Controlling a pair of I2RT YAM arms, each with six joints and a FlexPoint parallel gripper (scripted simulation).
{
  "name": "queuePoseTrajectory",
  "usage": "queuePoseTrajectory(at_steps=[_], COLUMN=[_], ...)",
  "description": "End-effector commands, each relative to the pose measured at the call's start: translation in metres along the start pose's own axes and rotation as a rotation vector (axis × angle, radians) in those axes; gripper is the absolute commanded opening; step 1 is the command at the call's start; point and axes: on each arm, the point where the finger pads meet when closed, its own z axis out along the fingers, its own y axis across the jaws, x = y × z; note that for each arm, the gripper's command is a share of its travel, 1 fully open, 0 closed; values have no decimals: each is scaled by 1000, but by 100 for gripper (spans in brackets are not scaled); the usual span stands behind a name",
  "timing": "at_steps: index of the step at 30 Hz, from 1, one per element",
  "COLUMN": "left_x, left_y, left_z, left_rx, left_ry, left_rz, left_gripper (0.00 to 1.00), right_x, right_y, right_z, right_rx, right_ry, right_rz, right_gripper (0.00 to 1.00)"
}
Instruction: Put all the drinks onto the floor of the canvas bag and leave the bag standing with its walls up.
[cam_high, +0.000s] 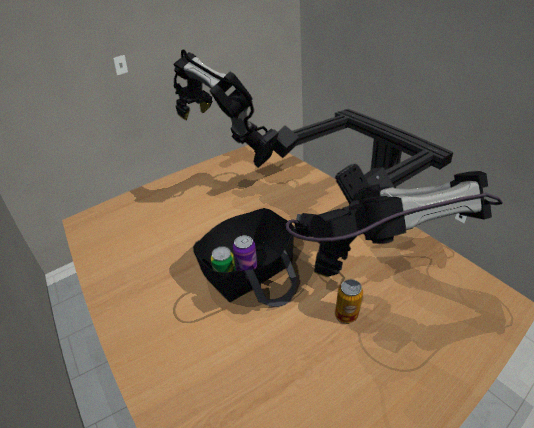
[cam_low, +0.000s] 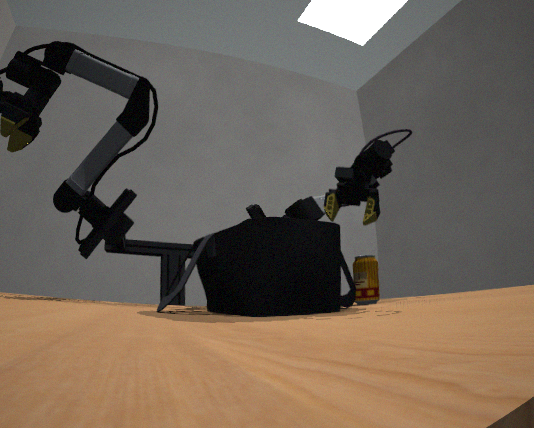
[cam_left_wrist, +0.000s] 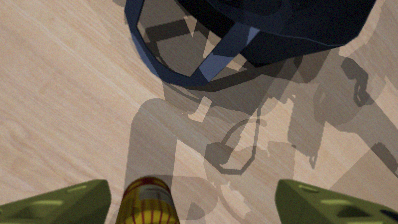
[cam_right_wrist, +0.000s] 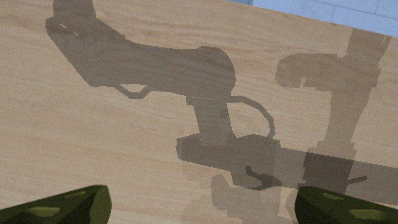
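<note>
- I have the orange can (cam_high: 348, 302) (cam_low: 366, 280) (cam_left_wrist: 148, 205) upright on the tabletop (cam_high: 225, 360) (cam_low: 250, 370) (cam_left_wrist: 50, 125), right of the bag (cam_high: 230, 287) (cam_low: 272, 265) (cam_left_wrist: 310, 30) in the top view; its long axis is vertical.
- My left fingers (cam_high: 328, 267) (cam_low: 351, 212) are the nearer pair, above the can's height, spread wide and holding nothing.
- From them, the can lies lower and, in the top view, nearer and slightly right. My wrist view puts it off-centre, closer to one finger, so I'd centre before descending.
- My right fingers (cam_high: 195, 112) (cam_low: 13, 134) are well apart from it, also wide and unloaded.
</note>
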Motion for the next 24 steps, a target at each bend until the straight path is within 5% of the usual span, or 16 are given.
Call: queuePoseTrajectory(at_steps=[1,14,24], left_x=[-7,39,73], left_y=[6,34,41], left_z=[0,5,5], left_rx=[-8,-247,-388], left_ry=[-102,-191,-147], left_rz=[-14,-145,-220], left_gripper=[84,84,84], right_x=[1,1,1], right_y=[2,2,2], right_z=[-8,-8,-8], right_rx=[16,16,16], right_ry=[-15,-15,-15], right_rz=[-18,-18,-18], right_gripper=[86,86,86])
